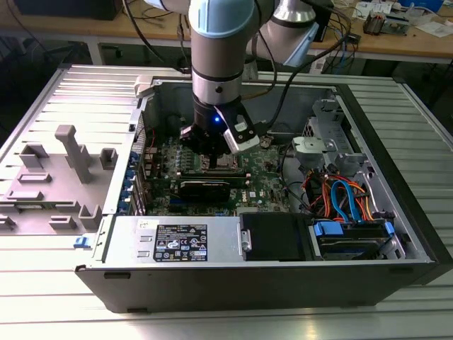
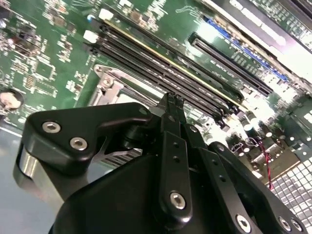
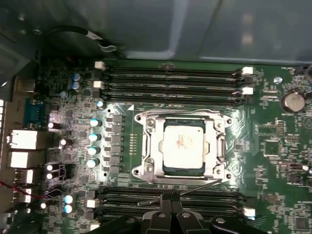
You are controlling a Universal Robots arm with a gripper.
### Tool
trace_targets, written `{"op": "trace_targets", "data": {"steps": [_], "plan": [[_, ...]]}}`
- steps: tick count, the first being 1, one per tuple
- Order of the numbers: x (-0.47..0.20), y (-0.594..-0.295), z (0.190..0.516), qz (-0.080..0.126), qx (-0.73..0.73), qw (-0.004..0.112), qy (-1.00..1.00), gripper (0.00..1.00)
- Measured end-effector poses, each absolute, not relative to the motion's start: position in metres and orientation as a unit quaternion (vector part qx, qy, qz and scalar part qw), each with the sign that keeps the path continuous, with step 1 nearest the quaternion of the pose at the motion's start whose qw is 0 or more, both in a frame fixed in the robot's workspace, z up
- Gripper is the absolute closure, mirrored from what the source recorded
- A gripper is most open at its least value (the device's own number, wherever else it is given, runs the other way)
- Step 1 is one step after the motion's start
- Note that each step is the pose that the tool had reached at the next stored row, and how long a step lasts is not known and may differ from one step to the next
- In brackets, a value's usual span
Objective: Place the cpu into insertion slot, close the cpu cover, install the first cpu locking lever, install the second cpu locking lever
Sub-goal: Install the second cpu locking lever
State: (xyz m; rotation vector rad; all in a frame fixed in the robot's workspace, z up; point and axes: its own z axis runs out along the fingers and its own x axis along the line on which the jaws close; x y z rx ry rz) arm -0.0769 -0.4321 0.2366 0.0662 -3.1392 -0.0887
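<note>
Open computer case (image 1: 396, 205) lying on its side on a ribbed metal table (image 1: 42, 297), seen in the exterior view. At the exterior view's left, on the table, a set of grey plastic fixtures (image 1: 67, 159). Toward the middle, the robot arm (image 1: 219, 49) reaches down into the case, with the gripper (image 1: 214, 161) low over the green motherboard (image 1: 269, 180). Along the near edge of the case, a silver power supply box (image 1: 177, 239) with labels; at the exterior view's right, a bundle of orange and blue cables (image 1: 343, 198) above a blue-tabbed drive bay (image 1: 350, 237). In the first wrist view, blue-topped capacitors (image 3: 92, 136) stand in a column beside the socket area; the insertion slot (image 3: 183, 146) sits between two banks of long black memory slots (image 3: 170, 80). The cpu (image 3: 183, 145) lies flat in the insertion slot, its silver top showing through the cut-out of the cpu cover (image 3: 155, 146), which lies down flat around it. A thin wire lever (image 3: 195, 189) runs slantwise along the socket's edge nearest the gripper (image 3: 169, 197); a round coin cell (image 3: 293, 101) sits well apart on the far side of the board. In both wrist views the gripper's (image 2: 173, 100) fingertips are pressed together, clenched, their tips at or just above the thin wire lever; they do not grip it.
</note>
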Motion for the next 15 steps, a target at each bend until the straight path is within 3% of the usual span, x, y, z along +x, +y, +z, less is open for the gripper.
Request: {"op": "trace_targets", "data": {"steps": [15], "plan": [[-0.095, -0.432, 0.223, -0.033, 0.034, 0.000, -0.999, 0.89]]}}
